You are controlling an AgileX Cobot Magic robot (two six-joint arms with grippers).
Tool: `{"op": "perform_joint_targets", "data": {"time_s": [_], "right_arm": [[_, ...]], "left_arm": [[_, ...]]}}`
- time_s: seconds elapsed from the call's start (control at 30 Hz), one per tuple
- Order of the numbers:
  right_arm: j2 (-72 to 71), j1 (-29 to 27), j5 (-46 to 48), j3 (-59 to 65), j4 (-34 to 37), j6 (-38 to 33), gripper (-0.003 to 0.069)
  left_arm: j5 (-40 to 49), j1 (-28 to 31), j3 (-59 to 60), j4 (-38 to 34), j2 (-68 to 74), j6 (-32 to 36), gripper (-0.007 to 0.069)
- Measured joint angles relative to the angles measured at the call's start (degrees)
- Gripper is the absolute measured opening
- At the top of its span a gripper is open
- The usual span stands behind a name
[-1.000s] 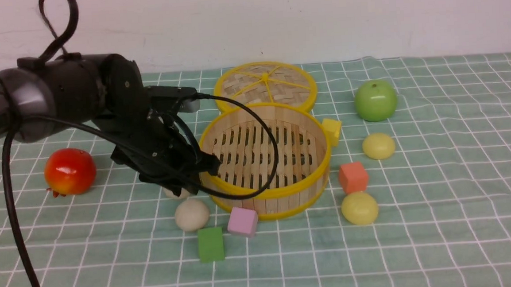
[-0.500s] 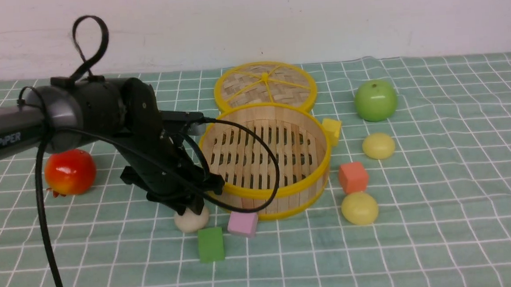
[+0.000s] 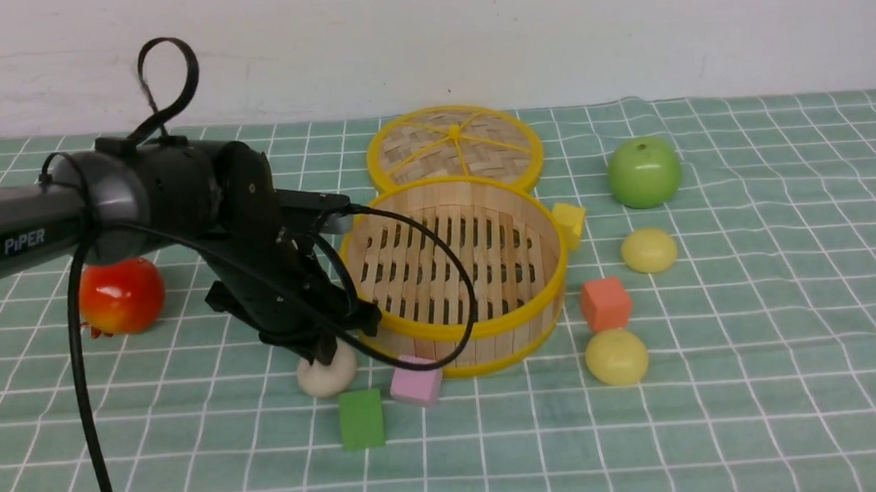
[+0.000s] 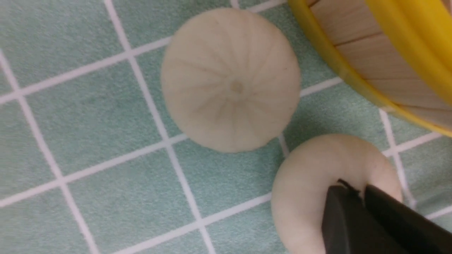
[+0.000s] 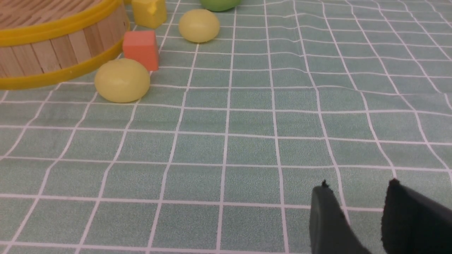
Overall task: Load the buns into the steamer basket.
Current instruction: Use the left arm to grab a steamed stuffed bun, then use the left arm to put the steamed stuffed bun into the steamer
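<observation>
- Left gripper [image 3: 329, 350]: low on the near white bun [image 3: 327, 377], just beside the basket [image 3: 490, 345] on the side facing the cloth's [image 3: 760, 409] near-left corner. The jaws are closed, tips together on the bun's crown and not around it. You cannot tell whether they pinch any of it.
- Step in hand, as judged: grasp of this bun. You do best with the jaws spread across the dome and seated low on its flanks, since a crown pinch may slip on the lift. Clear the yellow rim before you cross in.
- Right gripper [image 5: 356, 190]: part open, empty, over bare cloth.
- Basket: mid-cloth, nothing in it. Far yellow bun [image 3: 649, 250] and near yellow bun [image 3: 617, 357] lie on the cloth on its side toward the right edge.
- Left wrist view only: far white bun [image 4: 231, 79], close beside the near one, not touching. In the front view the gripper hides it. This view also shows you the meeting fingertips.
- Right wrist view only: the right gripper, which is absent from the front view.
- Front view only: the whole layout and the basket floor.
</observation>
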Motion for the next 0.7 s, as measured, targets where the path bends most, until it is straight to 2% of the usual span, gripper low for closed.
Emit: {"op": "perform_joint_targets", "data": {"time_s": [0.27,0.4,0.47,0.5,0.53,0.57,0.63,0.7], "right_arm": [[0.00,0.00,0.00,0.00,0.00,0.00,0.0240],[0.00,0.00,0.00,0.00,0.00,0.00,0.0240],[0.00,0.00,0.00,0.00,0.00,0.00,0.0240],[0.00,0.00,0.00,0.00,0.00,0.00,0.0240],[0.00,0.00,0.00,0.00,0.00,0.00,0.0240],[0.00,0.00,0.00,0.00,0.00,0.00,0.0240],[0.00,0.00,0.00,0.00,0.00,0.00,0.0240],[0.00,0.00,0.00,0.00,0.00,0.00,0.0240]], "left_arm": [[4.17,0.00,0.05,-0.17,-4.68,0.07,-0.0013],[1.54,0.00,0.05,-4.87,-12.50,1.94,-0.0013],[-3.42,0.00,0.05,-12.01,-14.61,7.80,-0.0013],[-3.42,0.00,0.05,-12.74,-14.61,7.80,-0.0013],[-6.48,0.00,0.00,-18.26,-14.54,13.54,-0.0013],[-7.09,0.00,0.00,-19.92,-14.33,15.14,-0.0013],[-9.97,-0.11,0.00,-30.72,-11.42,26.28,-0.0013],[-11.52,-0.16,0.00,-36.94,-9.00,33.79,-0.0013]]}}
